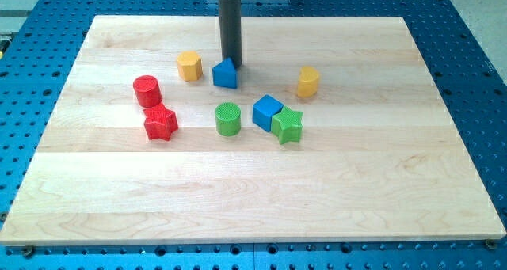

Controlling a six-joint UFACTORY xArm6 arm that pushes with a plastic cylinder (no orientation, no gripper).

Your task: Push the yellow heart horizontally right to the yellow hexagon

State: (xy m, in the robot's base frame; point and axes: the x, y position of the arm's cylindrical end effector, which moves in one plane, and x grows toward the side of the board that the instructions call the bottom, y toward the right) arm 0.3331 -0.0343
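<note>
1. No claw to see, so cannot tell wide or narrow; only a dark rod ending in my tip (231,66).
2. My tip: at the view's top middle, right behind the blue block (225,74), touching it or almost.
3. Yellow heart (188,66): on the wooden desk (396,183), well to the view's right of the blue block.
4. Yellow hexagon (308,81): close by, just to the view's left of the blue block.
5. Wrong side for pushing right now; need to get round to the heart's right first.
6. Could go wrong: bumping the heart the wrong way while going round it.
7. Could go wrong: the blue block in the way, so heart and blue block both sliding along together.
8. Could go wrong: pushing off-centre, making the heart spin away toward the green cylinder (227,119).
</note>
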